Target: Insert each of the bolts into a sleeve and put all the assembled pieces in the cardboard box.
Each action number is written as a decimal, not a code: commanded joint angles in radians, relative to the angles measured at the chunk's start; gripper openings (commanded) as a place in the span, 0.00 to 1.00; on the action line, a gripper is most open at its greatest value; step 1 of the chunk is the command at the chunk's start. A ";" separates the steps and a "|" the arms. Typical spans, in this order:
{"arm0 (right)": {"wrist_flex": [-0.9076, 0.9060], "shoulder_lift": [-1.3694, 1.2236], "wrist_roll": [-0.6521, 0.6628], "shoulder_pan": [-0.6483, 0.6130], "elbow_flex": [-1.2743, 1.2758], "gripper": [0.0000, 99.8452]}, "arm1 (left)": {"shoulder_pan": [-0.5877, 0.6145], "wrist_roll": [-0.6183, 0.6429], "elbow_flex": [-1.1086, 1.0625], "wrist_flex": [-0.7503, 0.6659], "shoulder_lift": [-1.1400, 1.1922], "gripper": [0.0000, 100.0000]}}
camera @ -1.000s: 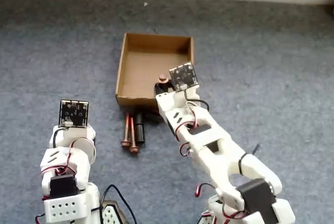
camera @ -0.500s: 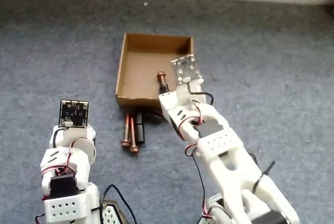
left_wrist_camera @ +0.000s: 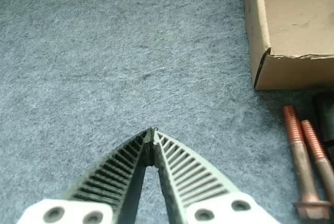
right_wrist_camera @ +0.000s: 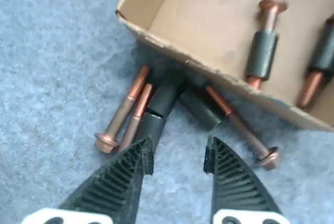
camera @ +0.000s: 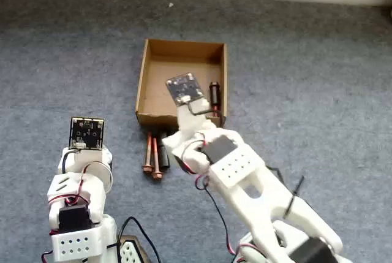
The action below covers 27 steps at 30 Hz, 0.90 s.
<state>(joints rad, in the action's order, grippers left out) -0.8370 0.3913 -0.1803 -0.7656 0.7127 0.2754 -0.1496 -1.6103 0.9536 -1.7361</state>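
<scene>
The cardboard box [camera: 153, 85] lies in the middle of the carpet, and an assembled bolt-and-sleeve [camera: 214, 94] rests by its right wall. Two assembled pieces [right_wrist_camera: 262, 46] [right_wrist_camera: 319, 59] lie inside the box [right_wrist_camera: 156, 10] in the right wrist view. In front of the box are two loose copper bolts [camera: 152, 154] [right_wrist_camera: 125, 110], black sleeves [camera: 164, 149] [right_wrist_camera: 156, 112], and a third loose bolt beside a sleeve [right_wrist_camera: 219, 117]. My right gripper [right_wrist_camera: 178, 153] hangs open just above these loose parts. My left gripper [left_wrist_camera: 151, 135] is shut and empty over bare carpet, left of the box [left_wrist_camera: 282, 51] and bolts [left_wrist_camera: 302, 156].
Grey carpet covers the whole work area, with open room to the left and right of the box. The left arm [camera: 82, 171] sits near the front left. The right arm [camera: 245, 177] stretches from the front right up to the box's front wall.
The right arm swung left and back from over the box to the loose parts in front. The assembled piece it held now lies in the box. The left arm stayed still.
</scene>
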 commanded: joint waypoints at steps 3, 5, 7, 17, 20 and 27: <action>-0.015 -0.254 -0.058 -0.038 -0.194 0.15 | 0.013 -0.012 0.005 -0.021 -0.004 0.01; -0.015 -0.334 -0.058 -0.038 -0.240 0.15 | 0.013 -0.012 0.005 -0.021 -0.004 0.01; -0.015 -0.392 -0.058 -0.038 -0.278 0.15 | 0.013 -0.012 0.005 -0.021 -0.004 0.01; -0.015 -0.487 -0.060 -0.099 -0.311 0.15 | 0.013 -0.012 0.005 -0.021 -0.004 0.01; -0.015 -0.519 -0.060 -0.104 -0.311 0.15 | 0.013 -0.012 0.005 -0.021 -0.004 0.01; -0.104 -0.542 -0.060 -0.119 -0.312 0.15 | 0.013 -0.012 0.005 -0.021 -0.004 0.01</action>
<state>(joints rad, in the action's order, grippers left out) -0.8753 -0.1534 -0.2340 -0.8669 0.4335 0.2754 -0.1496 -1.6103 0.9536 -1.7361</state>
